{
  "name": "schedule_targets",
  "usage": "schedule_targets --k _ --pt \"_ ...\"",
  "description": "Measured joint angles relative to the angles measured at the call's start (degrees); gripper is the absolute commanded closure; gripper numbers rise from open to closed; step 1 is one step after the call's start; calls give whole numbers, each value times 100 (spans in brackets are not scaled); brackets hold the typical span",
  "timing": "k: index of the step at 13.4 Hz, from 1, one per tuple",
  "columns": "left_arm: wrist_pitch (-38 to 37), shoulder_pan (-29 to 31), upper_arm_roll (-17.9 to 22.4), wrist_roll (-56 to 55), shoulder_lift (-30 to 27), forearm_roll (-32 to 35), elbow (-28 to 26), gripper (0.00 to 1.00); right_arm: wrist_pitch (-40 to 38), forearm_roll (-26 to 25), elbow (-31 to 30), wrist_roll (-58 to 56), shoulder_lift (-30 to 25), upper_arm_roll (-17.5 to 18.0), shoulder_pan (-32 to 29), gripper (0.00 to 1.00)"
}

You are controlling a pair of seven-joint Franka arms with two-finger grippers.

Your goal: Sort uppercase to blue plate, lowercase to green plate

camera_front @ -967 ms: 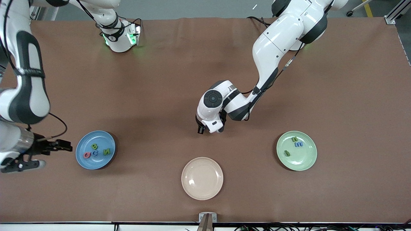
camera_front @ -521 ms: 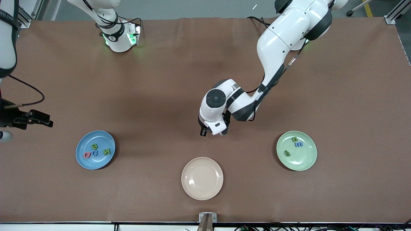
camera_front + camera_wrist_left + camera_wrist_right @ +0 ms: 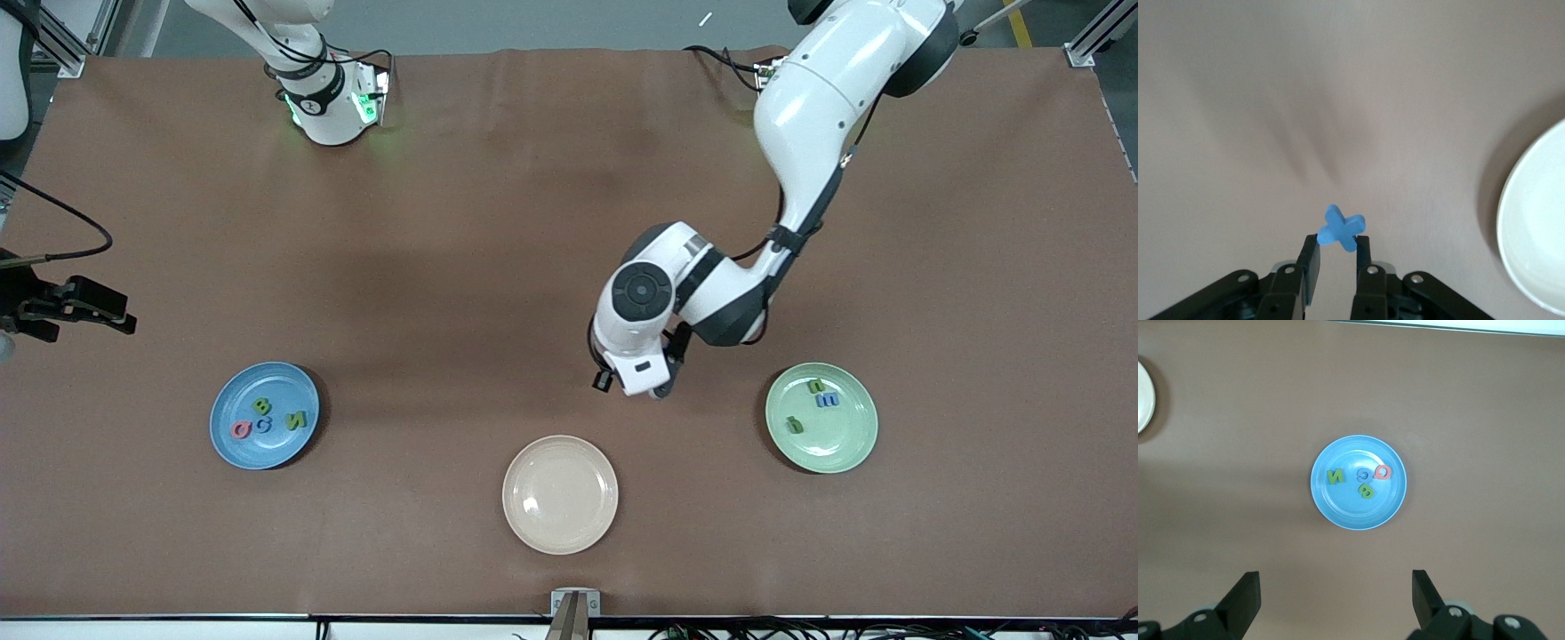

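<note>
The left gripper [image 3: 1336, 250] hung over bare brown table between the beige plate [image 3: 560, 494] and the pale mint-green plate [image 3: 821, 417], fingers pinched on the small blue foam x [image 3: 1341, 228]. Three foam letters lay in that green plate. The right gripper [image 3: 1335, 595] waited wide open above the glossy light-blue plate [image 3: 1359, 482], which held four capitals.

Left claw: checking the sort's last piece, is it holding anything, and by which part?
Yes: the left claw pinches the blue x by its lower arms.
</note>
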Motion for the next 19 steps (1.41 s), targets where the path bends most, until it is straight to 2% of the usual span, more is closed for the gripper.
schedule_targets --k 4,8,10,11,12,13,17,19 --pt "-477 834 32 1648 -230 2 -107 99 -78 -14 -428 15 -491 -38 0 0" --pt "-501 1896 44 3607 -498 7 -659 96 -335 -12 -540 20 -724 -54 -11 0" --pt "-492 2481 38 4523 -624 7 -947 82 -338 -12 -570 20 -725 -51 -11 0" --pt "-468 2658 37 4754 -636 7 -1028 64 -337 -12 -572 20 -725 -46 -9 0" --pt "-433 2747 35 4856 -635 7 -1088 36 -330 -12 -575 20 -725 -41 -3 0" --pt "-405 2761 32 4873 -635 7 -1133 1 -314 -11 -579 20 -725 -40 1 0" --pt "-366 2764 20 4947 -681 7 -1153 0 -265 -15 -574 20 -725 -46 51 0" --pt "-350 2771 18 5292 -890 7 -1104 0 -259 -18 -560 21 -735 -149 205 0"
